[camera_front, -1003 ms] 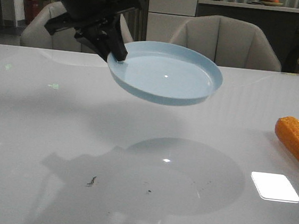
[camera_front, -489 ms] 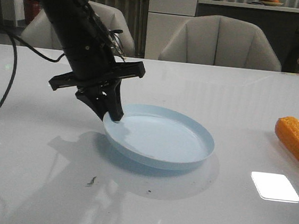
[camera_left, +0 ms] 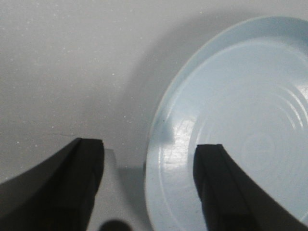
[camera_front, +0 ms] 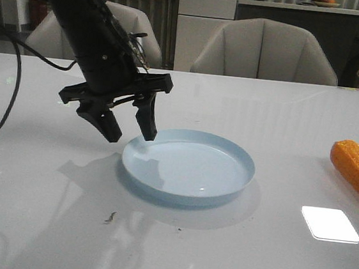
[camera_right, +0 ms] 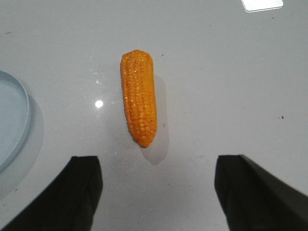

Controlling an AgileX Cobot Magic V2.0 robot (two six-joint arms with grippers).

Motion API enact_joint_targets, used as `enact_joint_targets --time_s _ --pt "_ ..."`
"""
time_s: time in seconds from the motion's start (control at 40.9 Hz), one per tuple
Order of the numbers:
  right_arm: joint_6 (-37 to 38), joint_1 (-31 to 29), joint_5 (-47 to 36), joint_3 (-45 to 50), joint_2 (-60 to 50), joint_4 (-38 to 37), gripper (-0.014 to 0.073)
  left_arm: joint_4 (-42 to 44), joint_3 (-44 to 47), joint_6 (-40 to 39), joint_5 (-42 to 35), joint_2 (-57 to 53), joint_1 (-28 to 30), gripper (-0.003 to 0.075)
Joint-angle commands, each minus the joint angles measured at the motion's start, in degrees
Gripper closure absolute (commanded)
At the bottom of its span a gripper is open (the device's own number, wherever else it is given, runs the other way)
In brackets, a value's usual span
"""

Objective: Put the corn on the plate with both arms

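The pale blue plate point(camera_front: 189, 166) lies flat on the white table near its middle. My left gripper point(camera_front: 129, 128) stands open over the plate's left rim, one finger outside it and one above its inside, holding nothing. In the left wrist view the plate point(camera_left: 240, 125) rim runs between the two black fingers of the left gripper point(camera_left: 149, 149). The orange corn point(camera_front: 357, 170) lies on the table at the right edge. In the right wrist view the corn point(camera_right: 139, 97) lies ahead of my open right gripper point(camera_right: 156, 166), apart from both fingers. The right arm is out of the front view.
A bright light reflection point(camera_front: 330, 223) sits on the table in front of the corn. Small dark specks point(camera_front: 110, 217) lie near the front. Two beige chairs point(camera_front: 265, 50) stand behind the table. A black cable point(camera_front: 2, 109) hangs from the left arm. The plate's edge point(camera_right: 14, 120) shows beside the corn.
The left arm lowered the plate from the air onto the table, then its jaws opened and let go of the rim. The corn has not moved.
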Motion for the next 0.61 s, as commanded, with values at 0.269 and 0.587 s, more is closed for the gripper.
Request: enact_joint_targets --time_s 0.269,0.587 --pt "-0.15 -0.29 -3.59 -2.09 -0.16 -0.38 0.0000 5.29 -17.47 6.94 9.26 -9.95 1.38 0.0195" --pt "-0.15 -0.29 -3.71 -2.09 -0.16 -0.38 0.0000 9.73 -23.05 6.15 9.01 -18.61 8.06 0.0198"
